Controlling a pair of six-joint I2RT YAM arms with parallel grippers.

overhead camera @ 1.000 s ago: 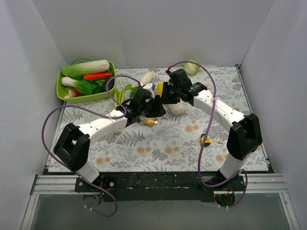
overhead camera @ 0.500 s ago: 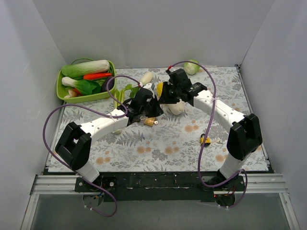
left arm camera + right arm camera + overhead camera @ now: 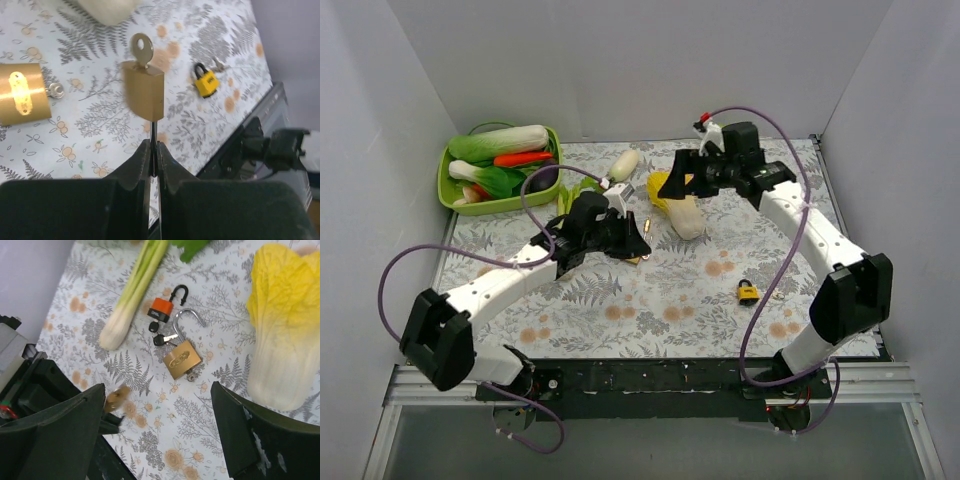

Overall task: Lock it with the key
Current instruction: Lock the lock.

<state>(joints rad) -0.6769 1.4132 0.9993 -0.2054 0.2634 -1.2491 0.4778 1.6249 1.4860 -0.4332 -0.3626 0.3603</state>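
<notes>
My left gripper is shut on the thin shackle of a small brass padlock, held out above the table. A silver key sticks out of the padlock's far end. From above, the left gripper sits mid-table with the padlock at its tip. The right gripper stands wide open with nothing between its fingers. It hovers high beside the napa cabbage, and the held padlock shows as a blur in its wrist view.
A larger brass padlock with an open shackle lies on the cloth next to an orange padlock and a black key. A yellow padlock lies nearer the right arm. A leek and a green vegetable basket sit at the left.
The right gripper opened and pulled back up to the right, away from the padlock. My left gripper closed and moved left and nearer, carrying the padlock with the key in it.
</notes>
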